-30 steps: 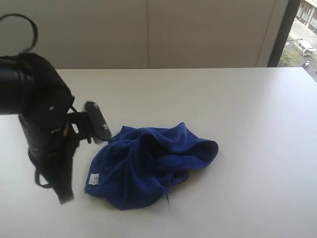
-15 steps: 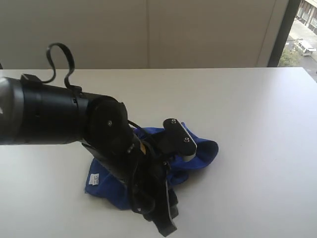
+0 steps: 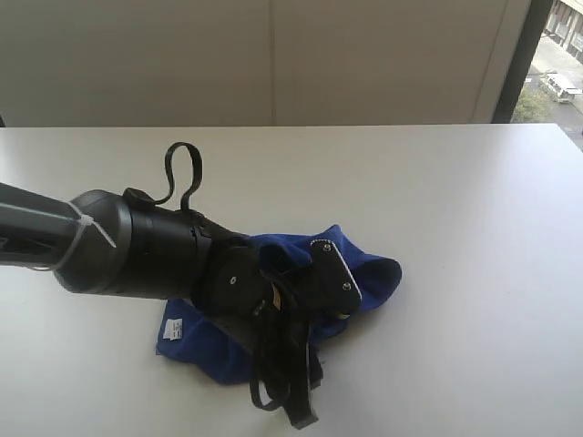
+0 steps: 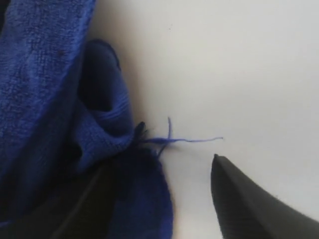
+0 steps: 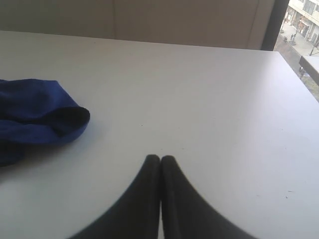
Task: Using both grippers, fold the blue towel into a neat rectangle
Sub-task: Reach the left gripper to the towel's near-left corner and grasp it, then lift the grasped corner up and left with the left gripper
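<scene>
The blue towel [image 3: 375,271] lies crumpled on the white table [image 3: 474,200], its white tag [image 3: 173,330] at the near left edge. My left arm reaches across it and hides its middle. The left gripper [image 3: 317,341] is open over the towel's near edge. In the left wrist view the left gripper [image 4: 159,199] straddles a corner of the towel [image 4: 50,99] where a loose thread [image 4: 194,140] trails out; one black finger [image 4: 249,204] stands over bare table. Nothing is gripped. The right gripper [image 5: 160,159] is shut and empty above bare table, apart from the towel [image 5: 35,114].
The white table runs back to a pale wall [image 3: 273,55]. A dark window frame [image 3: 519,64] stands at the far right, by the table's far right corner. A black cable loop [image 3: 182,168] rises from the left arm.
The left arm has swung from the table's left side across the towel and settled lower over its near edge. Its jaws have opened. The right gripper has stayed shut.
</scene>
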Motion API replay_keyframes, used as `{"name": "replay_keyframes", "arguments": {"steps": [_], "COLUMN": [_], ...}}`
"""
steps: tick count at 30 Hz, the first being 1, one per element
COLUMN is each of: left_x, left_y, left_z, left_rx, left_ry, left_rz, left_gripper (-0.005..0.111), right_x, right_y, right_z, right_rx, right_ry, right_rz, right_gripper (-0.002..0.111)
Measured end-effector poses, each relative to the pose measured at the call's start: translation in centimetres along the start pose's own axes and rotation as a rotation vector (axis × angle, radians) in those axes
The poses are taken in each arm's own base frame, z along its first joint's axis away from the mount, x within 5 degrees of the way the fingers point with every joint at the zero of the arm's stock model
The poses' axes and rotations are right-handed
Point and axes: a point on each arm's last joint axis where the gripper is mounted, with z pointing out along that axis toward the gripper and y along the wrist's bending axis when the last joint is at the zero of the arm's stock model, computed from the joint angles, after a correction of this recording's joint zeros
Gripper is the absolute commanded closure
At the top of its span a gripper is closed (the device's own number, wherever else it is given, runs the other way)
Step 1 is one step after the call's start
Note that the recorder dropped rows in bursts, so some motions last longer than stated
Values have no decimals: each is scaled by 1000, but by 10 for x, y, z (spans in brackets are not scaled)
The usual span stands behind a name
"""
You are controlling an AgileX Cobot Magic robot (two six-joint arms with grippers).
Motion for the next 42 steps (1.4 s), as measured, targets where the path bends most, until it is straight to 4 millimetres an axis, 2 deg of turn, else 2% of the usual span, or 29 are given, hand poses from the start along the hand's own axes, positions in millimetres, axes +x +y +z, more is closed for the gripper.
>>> {"name": "replay_keyframes", "arguments": {"steps": [4, 5, 9, 13, 16, 22, 27, 30, 36, 42], "left_x": [2, 3, 5, 2, -6, -14, -1, 10, 36, 52], "left_y": [3, 3, 4, 4, 5, 8, 11, 15, 20, 15], "left_z": [0, 0, -1, -24, -56, -138, -202, -232, -281, -307], "left_rx": [-34, -32, -38, -48, -80, -228, -410, -533, -741, -798], "left_ry": [27, 31, 57, 61, -2, -162, -197, -182, -147, -164], "left_rz": [52, 50, 90, 116, 122, 208, 247, 234, 177, 129], "left_gripper": [94, 107, 107, 107, 107, 107, 107, 107, 107, 107], "right_x": [0, 0, 0, 0, 0, 0, 0, 0, 0, 0], "right_y": [0, 0, 0, 0, 0, 0, 0, 0, 0, 0], "right_z": [0, 0, 0, 0, 0, 0, 0, 0, 0, 0], "right_rx": [0, 0, 0, 0, 0, 0, 0, 0, 0, 0], "right_ry": [0, 0, 0, 0, 0, 0, 0, 0, 0, 0], "right_rz": [0, 0, 0, 0, 0, 0, 0, 0, 0, 0], "right_gripper": [108, 108, 108, 108, 108, 108, 108, 108, 108, 108]}}
